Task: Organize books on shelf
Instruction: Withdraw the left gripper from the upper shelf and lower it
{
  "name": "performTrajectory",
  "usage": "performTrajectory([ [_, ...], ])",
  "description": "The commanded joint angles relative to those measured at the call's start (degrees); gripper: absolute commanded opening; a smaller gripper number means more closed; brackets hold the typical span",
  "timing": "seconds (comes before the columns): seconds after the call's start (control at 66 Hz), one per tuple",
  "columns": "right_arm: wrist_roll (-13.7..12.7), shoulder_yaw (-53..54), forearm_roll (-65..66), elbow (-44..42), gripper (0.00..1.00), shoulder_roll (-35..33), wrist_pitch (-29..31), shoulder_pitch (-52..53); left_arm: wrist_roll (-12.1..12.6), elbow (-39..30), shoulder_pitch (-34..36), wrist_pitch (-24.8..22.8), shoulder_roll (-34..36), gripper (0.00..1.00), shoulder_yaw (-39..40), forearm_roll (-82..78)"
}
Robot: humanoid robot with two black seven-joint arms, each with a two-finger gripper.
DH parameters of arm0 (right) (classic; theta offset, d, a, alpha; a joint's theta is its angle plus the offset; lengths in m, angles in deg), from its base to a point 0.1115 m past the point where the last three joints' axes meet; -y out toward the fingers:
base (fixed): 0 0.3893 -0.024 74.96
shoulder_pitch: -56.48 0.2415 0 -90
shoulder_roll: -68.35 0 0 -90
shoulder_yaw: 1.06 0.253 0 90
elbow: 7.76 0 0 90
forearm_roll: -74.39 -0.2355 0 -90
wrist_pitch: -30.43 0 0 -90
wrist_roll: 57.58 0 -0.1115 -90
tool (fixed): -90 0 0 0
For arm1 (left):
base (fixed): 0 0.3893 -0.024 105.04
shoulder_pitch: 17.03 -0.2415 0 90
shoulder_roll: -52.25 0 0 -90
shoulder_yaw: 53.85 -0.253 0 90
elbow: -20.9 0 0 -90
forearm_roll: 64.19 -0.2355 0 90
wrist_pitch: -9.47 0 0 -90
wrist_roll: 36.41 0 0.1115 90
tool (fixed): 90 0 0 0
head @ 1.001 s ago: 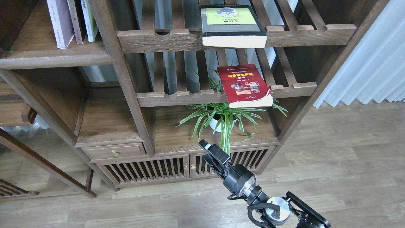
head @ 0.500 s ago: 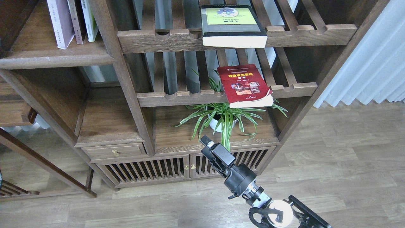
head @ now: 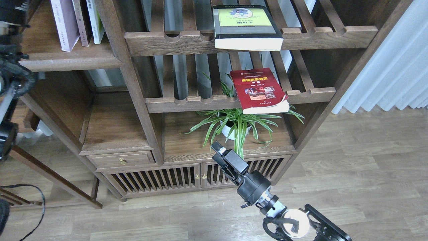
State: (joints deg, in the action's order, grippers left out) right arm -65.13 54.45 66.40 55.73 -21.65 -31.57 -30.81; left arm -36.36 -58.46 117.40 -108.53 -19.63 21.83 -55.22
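Looking from the left edge, we see our left arm (head: 10, 77) as a dark blurred mass running down the frame; its gripper cannot be made out, so we cannot tell whether it is released or clenched. Just beside it is the solid dark-brown shelf (head: 72, 62) with its rounded front edge. On it the lavender-white book (head: 64, 23) stands upright, leaning slightly, at the left of a short row, with a brown-spined book (head: 80, 21) touching it and a white-and-green-spined book (head: 94, 20) next. The board to the left of that row is bare wood up to our arm.

Past the upright post, the upper slatted rack (head: 334, 33) carries the yellow-green book (head: 245, 28) lying flat, its page edge overhanging the notched front rail. Below it, on the lower slatted rack (head: 187, 102), the red book (head: 260, 89) lies flat and slightly turned, its lower corner sticking out past the rail. Both racks have open slats to the left and right of their books.

Under the red book a potted plant (head: 234, 125) spreads its leaves over the cabinet top (head: 187, 144). Our right gripper (head: 219, 150) hangs in front of the cabinet doors, near the plant's leaf tips, touching nothing and holding nothing; it is seen dark and end-on, so we cannot tell how far its fingers are parted. To the right lie open wooden floor (head: 361, 174) and a white curtain (head: 394, 67).
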Motion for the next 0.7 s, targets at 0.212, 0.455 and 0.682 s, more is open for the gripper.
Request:
performTrajectory([
  [0.212, 0.0, 1.9, 0.1, -0.4, 0.98, 0.0, 0.0, 0.6, 2.5, 0.0, -0.7, 0.0, -3.0, 1.00, -6.1, 0.0],
  [0.455, 0.0, 3.5, 0.2, -1.0, 0.98, 0.0, 0.0, 2.0, 4.3, 0.0, -9.7, 0.0, -2.5, 1.00, -8.7, -0.1],
  [0.682, 0.1, 4.9, 0.0, -2.0, 0.98, 0.0, -1.2, 2.7, 4.6, 0.0, -14.1, 0.0, -2.7, 1.00, -10.1, -0.5],
])
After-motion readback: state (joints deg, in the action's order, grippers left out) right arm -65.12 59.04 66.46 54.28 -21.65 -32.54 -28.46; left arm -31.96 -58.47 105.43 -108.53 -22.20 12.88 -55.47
